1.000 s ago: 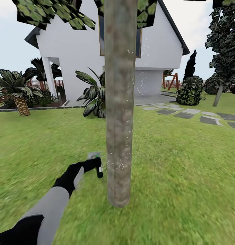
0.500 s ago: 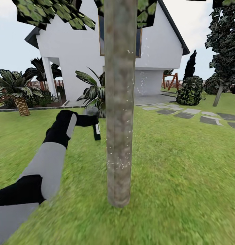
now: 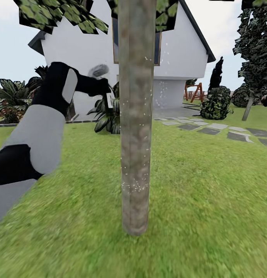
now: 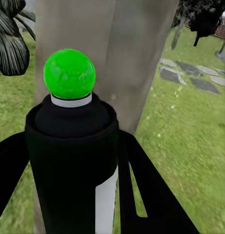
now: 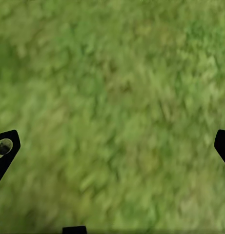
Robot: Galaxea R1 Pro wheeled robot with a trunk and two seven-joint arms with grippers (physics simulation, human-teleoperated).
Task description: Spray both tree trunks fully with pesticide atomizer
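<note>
Looking out from the head camera, I see one tree trunk [image 3: 136,116] rising straight up the middle of the picture, its foot planted in the lawn [image 3: 210,200]. The trunk is a mottled grey-brown column flecked with small pale specks, densest low down. Blocky green leaves [image 3: 60,15] hang across the top edge.

My left arm [image 3: 40,131] reaches up from the left edge, grey and black. The left gripper [image 3: 100,87] is raised level with the white house [image 3: 179,58] behind it, just beside the trunk's left edge but apart from it. In the left wrist camera the pesticide atomizer [image 4: 73,161] stands upright, a black cylinder with a pale strip and a bright green round cap, clamped between the two black fingers [image 4: 151,190]. The trunk fills the background right behind the cap.

The right gripper [image 5: 112,146] faces straight down at blurred grass; its two black fingertips sit at opposite edges of that picture, spread wide with nothing between them.

Open grass runs all around the trunk's foot, wide on the right side and in front. Grey stepping stones [image 3: 210,130] cross the lawn toward the right edge. Dark palm-like plants [image 3: 108,110] stand behind the trunk, close to the house wall. A second tree [image 3: 257,50] stands at the far right edge, well apart.
</note>
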